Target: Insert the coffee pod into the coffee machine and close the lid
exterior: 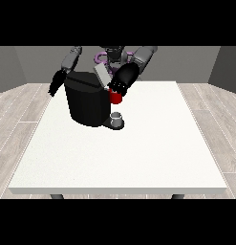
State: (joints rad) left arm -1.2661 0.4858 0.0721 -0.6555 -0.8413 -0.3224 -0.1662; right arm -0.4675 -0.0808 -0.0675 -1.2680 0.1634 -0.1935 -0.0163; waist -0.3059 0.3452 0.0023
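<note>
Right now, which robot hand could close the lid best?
Probably its own left: the hand at the view's right is beside the raised lid; the other hand hangs beyond the coffee machine.

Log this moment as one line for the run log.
hand at view's right: at red thing at the machine | lid: raised | other hand: beside coffee machine

The machine (86, 103), a black rounded block, is standing upright on the table's far left part. Its grey lid (102, 75) is tilting up open at the top right. A grey thing (117, 117) is sitting on the base at the machine's front right, under a red thing at the machine (115, 97).
</note>
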